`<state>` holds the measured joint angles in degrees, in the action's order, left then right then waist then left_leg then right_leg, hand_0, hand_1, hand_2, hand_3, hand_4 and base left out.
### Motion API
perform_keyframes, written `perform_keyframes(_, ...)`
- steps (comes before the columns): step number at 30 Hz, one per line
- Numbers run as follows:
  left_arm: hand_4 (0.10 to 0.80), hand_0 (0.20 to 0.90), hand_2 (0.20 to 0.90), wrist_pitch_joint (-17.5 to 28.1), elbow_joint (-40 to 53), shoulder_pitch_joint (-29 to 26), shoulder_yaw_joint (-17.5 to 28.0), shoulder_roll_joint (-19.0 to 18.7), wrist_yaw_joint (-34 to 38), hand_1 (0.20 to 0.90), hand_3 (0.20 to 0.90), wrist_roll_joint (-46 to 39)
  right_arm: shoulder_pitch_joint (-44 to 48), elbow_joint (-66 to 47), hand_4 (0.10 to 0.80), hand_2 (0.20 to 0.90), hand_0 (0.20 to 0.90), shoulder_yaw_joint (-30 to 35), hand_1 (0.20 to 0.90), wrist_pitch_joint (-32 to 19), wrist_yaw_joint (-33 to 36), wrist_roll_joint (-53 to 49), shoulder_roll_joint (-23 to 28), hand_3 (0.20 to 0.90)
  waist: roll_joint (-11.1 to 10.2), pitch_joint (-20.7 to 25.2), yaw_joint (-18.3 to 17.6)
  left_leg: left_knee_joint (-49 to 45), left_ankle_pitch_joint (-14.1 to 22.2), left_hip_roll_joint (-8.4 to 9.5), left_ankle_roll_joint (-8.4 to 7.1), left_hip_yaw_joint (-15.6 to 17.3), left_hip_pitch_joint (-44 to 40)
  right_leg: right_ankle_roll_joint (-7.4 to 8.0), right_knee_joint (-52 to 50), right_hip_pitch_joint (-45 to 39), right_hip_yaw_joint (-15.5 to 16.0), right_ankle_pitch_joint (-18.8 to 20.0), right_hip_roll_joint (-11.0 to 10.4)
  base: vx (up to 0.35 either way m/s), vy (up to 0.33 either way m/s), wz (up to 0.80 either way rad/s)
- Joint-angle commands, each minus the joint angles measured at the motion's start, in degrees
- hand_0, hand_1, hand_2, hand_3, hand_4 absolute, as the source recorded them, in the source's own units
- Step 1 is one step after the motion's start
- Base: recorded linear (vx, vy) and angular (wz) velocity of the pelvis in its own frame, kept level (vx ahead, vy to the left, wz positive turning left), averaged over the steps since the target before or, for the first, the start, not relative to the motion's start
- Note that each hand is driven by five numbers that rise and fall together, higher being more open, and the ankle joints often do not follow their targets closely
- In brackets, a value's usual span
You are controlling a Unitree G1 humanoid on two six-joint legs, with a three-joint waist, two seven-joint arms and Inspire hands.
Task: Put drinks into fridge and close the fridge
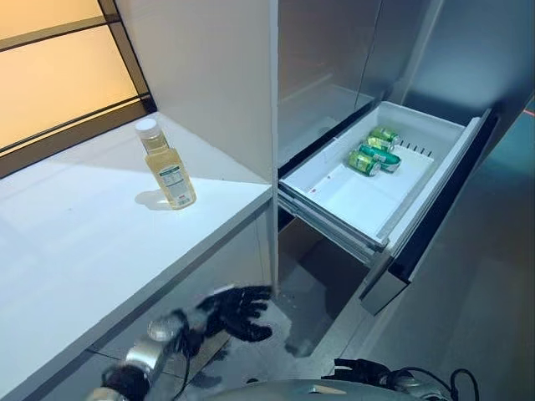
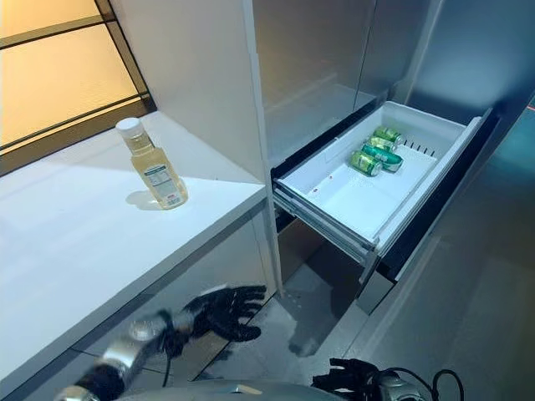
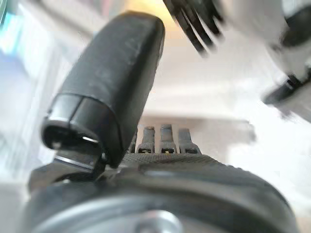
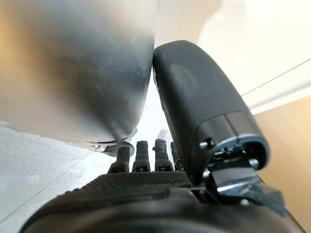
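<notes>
White fridge drawer (image 1: 435, 180) open, three green cans (image 1: 374, 149) inside.
Left hand (image 1: 236, 311) fingers spread, empty; yellow plastic bottle (image 1: 168, 165) well beyond them; right hand (image 2: 349, 373) unclear.

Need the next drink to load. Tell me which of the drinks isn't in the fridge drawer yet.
The yellow bottle with the white cap: it stands upright on the white counter, alone. The green cans already lie on their sides in the open drawer.
</notes>
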<state>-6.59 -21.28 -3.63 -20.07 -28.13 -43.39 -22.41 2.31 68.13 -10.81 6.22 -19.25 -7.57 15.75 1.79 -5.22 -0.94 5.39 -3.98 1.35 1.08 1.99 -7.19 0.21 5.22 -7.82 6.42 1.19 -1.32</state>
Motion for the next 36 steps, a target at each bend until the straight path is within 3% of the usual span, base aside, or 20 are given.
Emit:
perform_keyframes(1,0.8,0.9,0.9,-7.55,12.21,-9.45,3.24,0.96,-10.43,0.9,0.9,-15.91,-0.01,3.0,0.8,0.9,0.9,-1.52,0.9,-1.91,-0.21,2.84,2.09,0.9,1.11,0.38,-0.18,-0.39,6.27,0.47,0.83,3.04,-1.56,3.16,-4.19,1.75,0.31,-2.09,-0.45,0.0,0.0,0.0)
perform_keyframes(3,0.8,0.9,0.9,-9.35,16.67,-10.04,3.72,1.29,-11.26,0.9,0.9,-20.41,-0.4,3.7,0.8,0.9,0.9,-1.37,0.9,-2.78,0.19,2.81,1.72,0.9,1.16,0.5,-0.27,-0.39,6.54,0.55,1.01,2.95,-1.77,3.19,-4.08,1.5,0.08,-2.12,-0.49,0.019,0.007,0.0)
perform_keyframes(4,0.8,0.9,0.9,-10.25,22.04,-10.98,4.89,2.26,-11.68,0.9,0.9,-27.22,-1.04,4.76,0.8,0.9,0.9,-1.22,0.9,-4.03,0.58,3.07,1.21,0.9,1.11,0.84,-0.48,-0.39,7.02,0.69,1.25,2.76,-2.13,3.19,-3.83,1.09,-0.41,-2.23,-0.44,0.055,0.012,-0.02)
perform_keyframes(8,0.8,0.9,0.9,-7.09,28.73,-12.87,6.72,5.2,-8.33,0.9,0.9,-38.58,-2.11,5.54,0.8,0.9,0.9,-1.93,0.9,-4.91,1.55,2.65,-0.02,0.9,0.66,1.38,-0.96,-0.39,7.75,0.79,1.47,2.53,-2.99,3.05,-3.58,0.24,-1.2,-2.41,-0.35,0.052,-0.005,-0.06)
perform_keyframes(11,0.8,0.9,0.9,-3.34,30.96,-14.15,7.62,7.01,-5.57,0.9,0.9,-43.92,-2.69,5.68,0.8,0.9,0.9,-2.84,0.9,-5.07,2.3,2.35,-0.84,0.9,0.27,1.55,-1.2,-0.39,8.06,0.85,1.55,2.27,-3.49,2.9,-3.43,-0.27,-1.46,-2.47,-0.29,0.035,-0.012,-0.04)
perform_keyframes(14,0.8,0.9,0.9,7.38,33.36,-15.51,9.48,7.95,1.31,0.9,0.9,-46.02,-3.41,5.43,0.8,0.9,0.9,-4.04,0.9,-4.97,3.15,1.46,-1.76,0.9,-0.21,1.83,-1.26,-0.39,8.31,0.95,1.57,1.87,-3.97,2.75,-3.29,-0.87,-1.55,-2.62,-0.29,0.036,-0.009,-0.05)
perform_keyframes(17,0.8,0.9,0.9,27.59,35.56,-16.35,13.57,5.41,19.29,0.9,0.9,-28.15,-4.25,4.88,0.8,0.9,0.9,-4.58,0.9,-4.67,3.88,0.9,-2.71,0.9,-0.77,1.97,-0.61,-0.39,8.43,1.07,1.59,0.86,-4.32,2.6,-3.08,-1.54,-1.2,-2.92,-0.17,0.01,-0.004,0.0)
perform_keyframes(22,0.8,0.9,0.9,40.67,37.53,-16.71,19.77,2.65,37.65,0.9,0.9,-6.02,-4.78,5.7,0.8,0.9,0.9,-5.5,0.9,-5.31,4.17,0.17,-3.57,0.9,-1.58,2.94,0.75,-0.39,8.4,1.29,1.65,-0.36,-3.96,2.29,-2.74,-1.87,-0.36,-3.42,0.01,0.011,-0.006,0.04)
perform_keyframes(24,0.8,0.9,0.9,42.13,38.49,-17.54,20.93,1.91,45.44,0.9,0.9,1.45,-4.55,5.92,0.8,0.9,0.9,-6.14,0.9,-5.28,4.12,-0.09,-3.93,0.9,-1.93,3.24,1.14,-0.39,8.27,1.24,1.52,-0.71,-3.71,2.17,-2.92,-1.69,-0.03,-3.56,0.07,0.003,-0.013,0.09)
perform_keyframes(30,0.8,0.9,0.9,38.63,38.54,-21.29,20.57,-0.9,60.13,0.9,0.9,17.87,-3.68,5.11,0.8,0.9,0.9,-7.59,0.9,-4.01,4.5,0.21,-4.73,0.9,-2.28,3.65,1.23,-0.39,8.21,1.17,1.46,-0.84,-3.34,1.99,-3.62,-1.24,0.35,-4.06,0.19,0.002,-0.002,0.13)
perform_keyframes(33,0.8,0.9,0.9,34.09,36.41,-23.21,19.47,-3.08,65.41,0.9,0.9,21.32,-3.07,4.79,0.8,0.9,0.9,-8.25,0.9,-3.25,4.07,0.47,-4.41,0.9,-2.25,3.65,1.08,-0.39,8.17,1.14,1.4,-0.47,-3.36,1.99,-3.82,-1.18,0.18,-4.19,0.27,0.0,0.0,0.0)
perform_keyframes(36,0.8,0.9,0.9,34.41,34.01,-23.58,18.79,-4.4,67.96,0.9,0.9,21.69,-2.77,4.23,0.8,0.9,0.9,-8.41,0.9,-2.6,3.81,0.55,-4.1,0.9,-2.18,3.59,1.03,-0.39,8.14,1.07,1.33,-0.13,-3.43,2.03,-3.92,-1.21,0.03,-4.25,0.3,0.0,0.0,0.0)
